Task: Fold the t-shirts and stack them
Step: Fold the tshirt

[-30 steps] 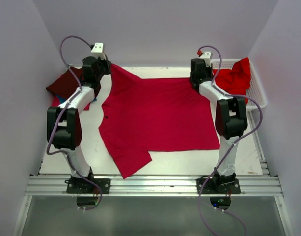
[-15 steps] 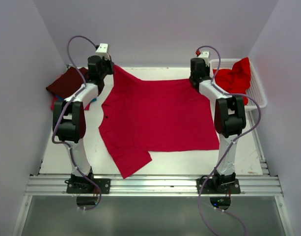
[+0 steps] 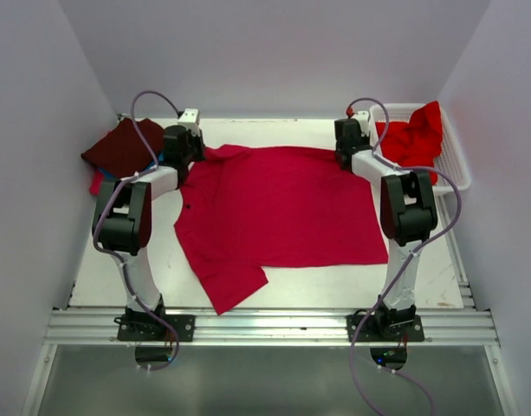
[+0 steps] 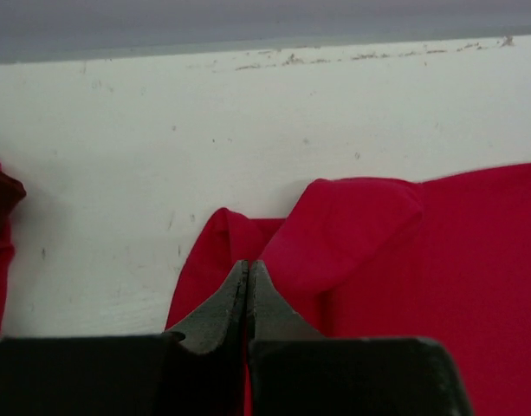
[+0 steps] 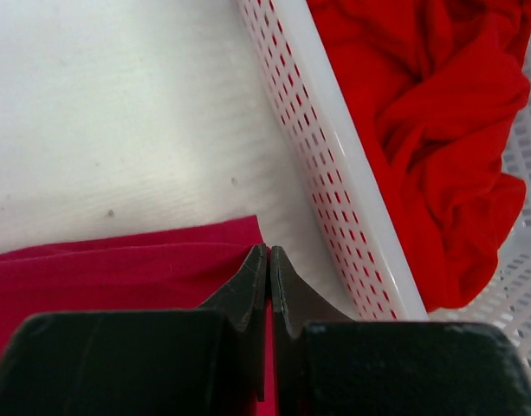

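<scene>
Where it lies spread flat on the white table (image 3: 126, 269), the crimson-pink t-shirt (image 3: 282, 208) points one sleeve toward the arm bases. At its far edge the left gripper (image 4: 248, 270) pinches a folded-over corner, fingers pressed together, and the right gripper (image 5: 269, 253) is clamped likewise on the right corner. Beyond, a dark maroon t-shirt (image 3: 118, 147) sits far left and a bright red t-shirt (image 3: 412, 139) fills the white basket (image 5: 334, 173) far right.

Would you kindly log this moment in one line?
left gripper: shut on spread shirt | right gripper: shut on spread shirt | basket: red shirt
</scene>
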Controlling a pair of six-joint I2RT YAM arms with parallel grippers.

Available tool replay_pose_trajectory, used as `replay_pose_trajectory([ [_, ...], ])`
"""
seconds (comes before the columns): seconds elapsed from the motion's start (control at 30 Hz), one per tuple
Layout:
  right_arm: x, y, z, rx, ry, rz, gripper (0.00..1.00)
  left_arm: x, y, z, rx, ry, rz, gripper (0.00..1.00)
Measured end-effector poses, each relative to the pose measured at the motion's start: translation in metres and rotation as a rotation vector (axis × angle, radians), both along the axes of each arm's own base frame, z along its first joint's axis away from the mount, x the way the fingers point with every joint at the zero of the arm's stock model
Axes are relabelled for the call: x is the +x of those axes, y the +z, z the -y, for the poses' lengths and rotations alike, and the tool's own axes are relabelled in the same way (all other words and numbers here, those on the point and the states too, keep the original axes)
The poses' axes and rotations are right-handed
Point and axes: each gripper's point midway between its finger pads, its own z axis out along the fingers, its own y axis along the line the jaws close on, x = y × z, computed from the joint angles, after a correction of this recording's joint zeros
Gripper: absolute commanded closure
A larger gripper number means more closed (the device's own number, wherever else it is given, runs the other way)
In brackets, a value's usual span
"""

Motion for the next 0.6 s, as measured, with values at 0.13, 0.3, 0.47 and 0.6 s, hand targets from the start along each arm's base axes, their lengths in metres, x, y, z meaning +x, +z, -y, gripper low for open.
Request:
replay_pose_trajectory([
  [0.13,-0.02,-0.006,0.002,0.014,-0.017,-0.031,1.0,-0.018,-0.011,0.002,0.005,0.006,-0.033,1.0],
  [0.3,-0.038,-0.009,0.005,0.03,-0.04,-0.05,1.0,-0.035,-0.004,0.0,0.014,0.023,-0.026,1.0],
  [0.47,-0.056,-0.023,0.008,0.032,-0.056,-0.091,1.0,-0.047,0.001,-0.008,0.023,0.052,-0.011,1.0],
  [0.6,-0.068,-0.036,0.01,0.035,-0.066,-0.131,1.0,-0.059,-0.003,-0.014,0.031,0.076,-0.024,1.0],
])
